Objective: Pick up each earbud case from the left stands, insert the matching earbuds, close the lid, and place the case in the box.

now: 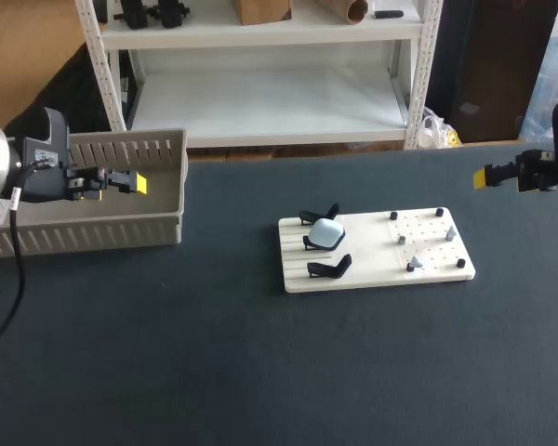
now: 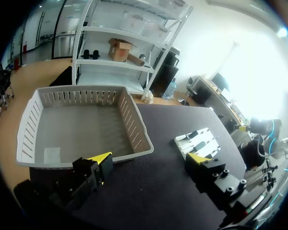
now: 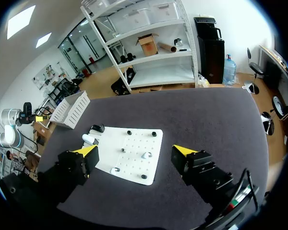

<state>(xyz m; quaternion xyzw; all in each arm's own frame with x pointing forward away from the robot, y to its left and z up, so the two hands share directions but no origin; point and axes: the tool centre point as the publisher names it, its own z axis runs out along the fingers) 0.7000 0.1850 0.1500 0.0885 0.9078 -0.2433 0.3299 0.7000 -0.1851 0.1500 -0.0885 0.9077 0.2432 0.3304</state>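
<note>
Seemingly early — one earbud case [image 1: 327, 232] on its stand [image 1: 311, 244], none seen in the box [image 1: 121, 144]; left tool [image 2: 149, 160] and right tool [image 3: 134, 151] wide open, holding nothing

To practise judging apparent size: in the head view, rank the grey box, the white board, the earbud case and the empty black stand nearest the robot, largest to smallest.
1. grey box
2. white board
3. earbud case and black stand: about alike, so left unranked.
</note>
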